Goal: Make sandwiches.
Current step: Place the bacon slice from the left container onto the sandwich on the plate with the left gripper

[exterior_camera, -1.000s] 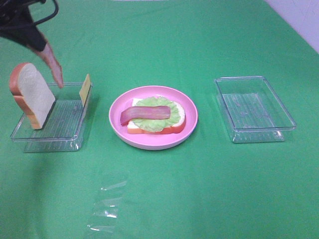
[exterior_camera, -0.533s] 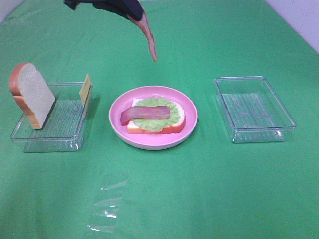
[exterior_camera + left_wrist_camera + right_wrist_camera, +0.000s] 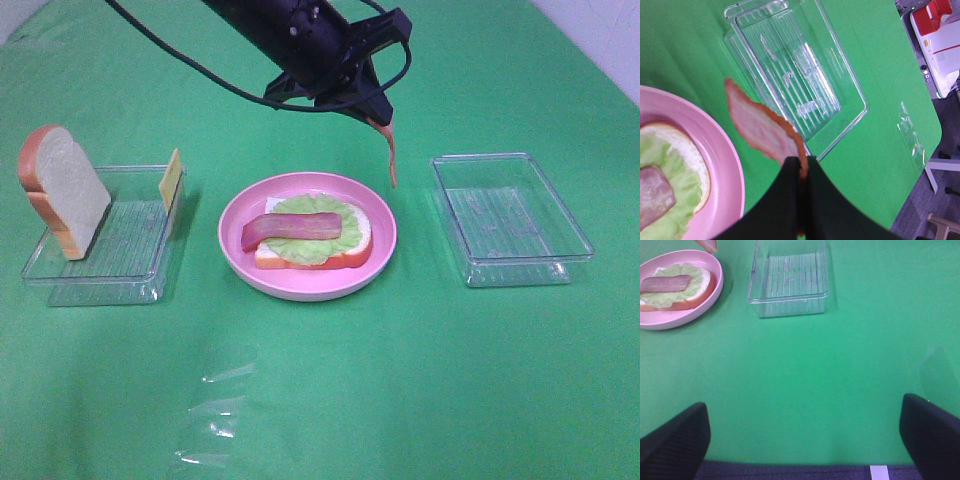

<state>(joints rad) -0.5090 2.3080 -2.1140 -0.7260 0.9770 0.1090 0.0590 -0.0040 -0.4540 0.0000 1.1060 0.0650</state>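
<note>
My left gripper is shut on a reddish-brown bacon strip that hangs above the far right rim of the pink plate; the strip also shows in the left wrist view. On the plate lie a bread slice, a lettuce leaf and a second bacon strip. The other bread slice leans in the left clear tray, with the yellow cheese square at its far right wall. My right gripper is open, high over bare green cloth.
A clear tray with nothing in it stands right of the plate; it also shows in the right wrist view. A clear plastic lid lies near the front. The table's far right edge meets a white surface.
My left arm has swung from over the left tray to the right, carrying the bacon strip across to the plate's far right side.
</note>
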